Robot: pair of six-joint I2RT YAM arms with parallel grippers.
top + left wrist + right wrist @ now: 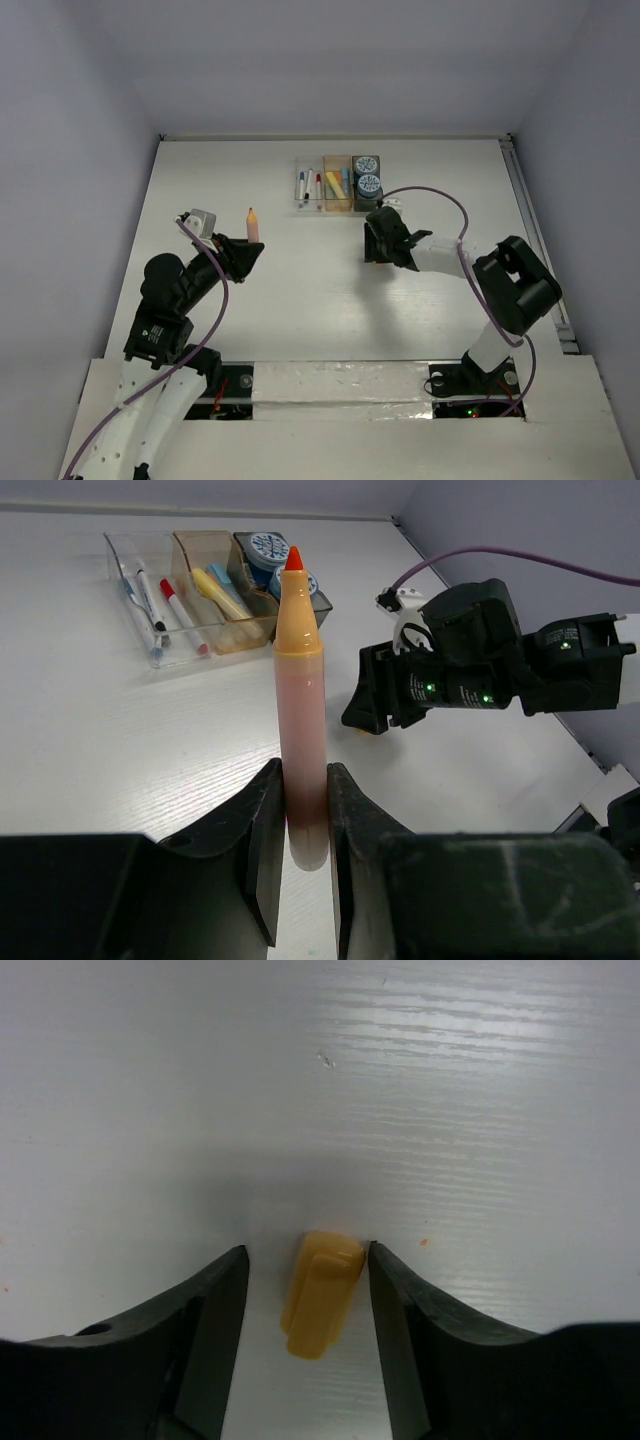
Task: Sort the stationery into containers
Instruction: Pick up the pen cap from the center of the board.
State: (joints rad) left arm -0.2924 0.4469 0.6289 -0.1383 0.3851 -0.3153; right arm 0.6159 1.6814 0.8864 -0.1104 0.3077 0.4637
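Observation:
My left gripper (305, 785) is shut on the lower end of a pink-orange marker (300, 700), held upright with its bare red tip up; in the top view the marker (252, 225) stands left of centre. My right gripper (308, 1260) is low over the table, open, its jaws either side of a small orange-yellow cap (320, 1295). The right finger (400, 1300) nearly touches the cap and a gap remains on the left. The containers (338, 165) sit at the back: clear with thin pens (308, 187), orange-tinted with markers (336, 185), dark with round blue-white rolls (367, 175).
The right arm (480, 665) with its purple cable (455, 215) reaches in from the right, just in front of the containers. A side rail (530, 230) runs along the table's right edge. Grey walls close in the table on three sides.

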